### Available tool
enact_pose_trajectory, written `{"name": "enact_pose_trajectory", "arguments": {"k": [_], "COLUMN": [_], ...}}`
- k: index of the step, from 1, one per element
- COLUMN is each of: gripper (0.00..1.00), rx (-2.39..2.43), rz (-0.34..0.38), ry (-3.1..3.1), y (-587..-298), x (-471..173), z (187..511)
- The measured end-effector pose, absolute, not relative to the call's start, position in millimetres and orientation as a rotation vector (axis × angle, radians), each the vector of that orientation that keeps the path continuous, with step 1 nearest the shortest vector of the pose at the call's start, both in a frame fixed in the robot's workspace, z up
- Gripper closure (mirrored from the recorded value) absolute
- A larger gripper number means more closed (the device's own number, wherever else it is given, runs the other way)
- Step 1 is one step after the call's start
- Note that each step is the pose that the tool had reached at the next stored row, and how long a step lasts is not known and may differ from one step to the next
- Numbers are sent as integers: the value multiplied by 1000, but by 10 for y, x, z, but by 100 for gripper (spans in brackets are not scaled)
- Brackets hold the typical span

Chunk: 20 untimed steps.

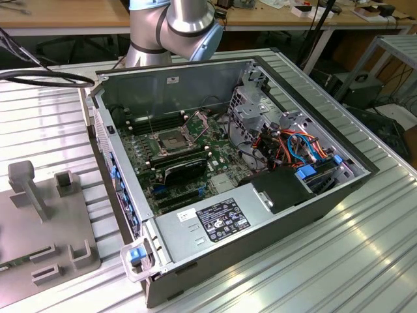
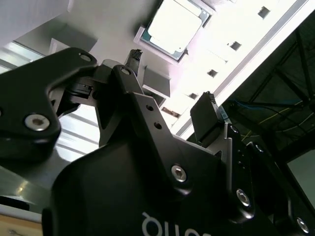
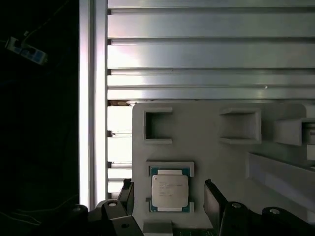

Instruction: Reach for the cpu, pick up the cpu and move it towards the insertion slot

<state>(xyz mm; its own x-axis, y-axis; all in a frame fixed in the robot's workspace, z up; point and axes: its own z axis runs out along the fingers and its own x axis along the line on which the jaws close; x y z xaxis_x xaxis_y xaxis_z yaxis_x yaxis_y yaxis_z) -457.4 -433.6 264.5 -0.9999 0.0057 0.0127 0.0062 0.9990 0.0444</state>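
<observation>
The cpu (image 3: 170,191), a pale silvery square chip, lies flat in a framed pocket of a grey fixture plate (image 3: 197,137); the second wrist view has the cpu (image 2: 174,27) too. My gripper (image 3: 168,184) is open over it. One black finger (image 3: 127,192) stands on each side of the chip, and neither touches it. In the second wrist view the gripper (image 2: 171,76) hangs short of the chip with nothing between its fingers. The insertion slot (image 1: 171,140), a shiny metal frame around a dark centre, sits on the motherboard inside the open computer case (image 1: 306,202).
The grey fixture plate (image 1: 39,222) with raised pockets and posts lies on the ribbed aluminium table at the exterior view's left. Inside the case are a black block (image 1: 186,171), memory slots, coloured cables (image 1: 293,147) and a power supply (image 1: 208,222). The arm's base (image 1: 172,29) stands behind the case.
</observation>
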Motion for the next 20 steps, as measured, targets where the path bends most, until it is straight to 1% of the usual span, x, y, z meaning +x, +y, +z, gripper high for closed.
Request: {"name": "enact_pose_trajectory", "arguments": {"k": [7,20], "gripper": [32,32], "rx": [-9,-8], "rz": [-70,-69], "ry": [-3128,-3128], "y": [-4338,-4475], "x": [-4573,-4574], "z": [2531,2349]}}
